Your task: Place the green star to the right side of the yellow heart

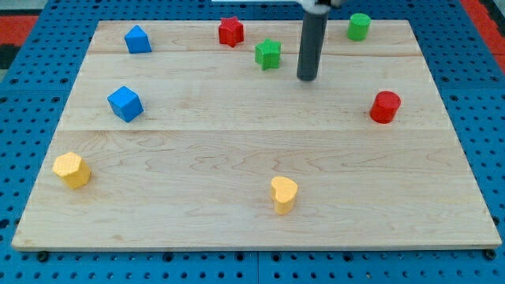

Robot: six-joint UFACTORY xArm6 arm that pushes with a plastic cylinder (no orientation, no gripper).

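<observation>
Wooden board (237, 158) lies on blue pegboard (31, 95). Far left: blue block (137, 39), pointed top. Below it, nearer: blue cube (125, 103). Near left edge: yellow block (72, 170), shape unclear. Far centre: red star (231, 31). Far right: green cylinder (359, 26). Right side, mid-depth: red cylinder (385, 106).

The middle of the pale wooden board (237, 150) lies open from left edge to right edge. Obstacles ring it: a green star block (268, 54) just left of my tip (306, 78), a red star block (230, 31) and green cylinder (359, 26) along the top edge, a red cylinder (385, 106) by the right edge, and a yellow heart block (283, 193) near the bottom edge.
</observation>
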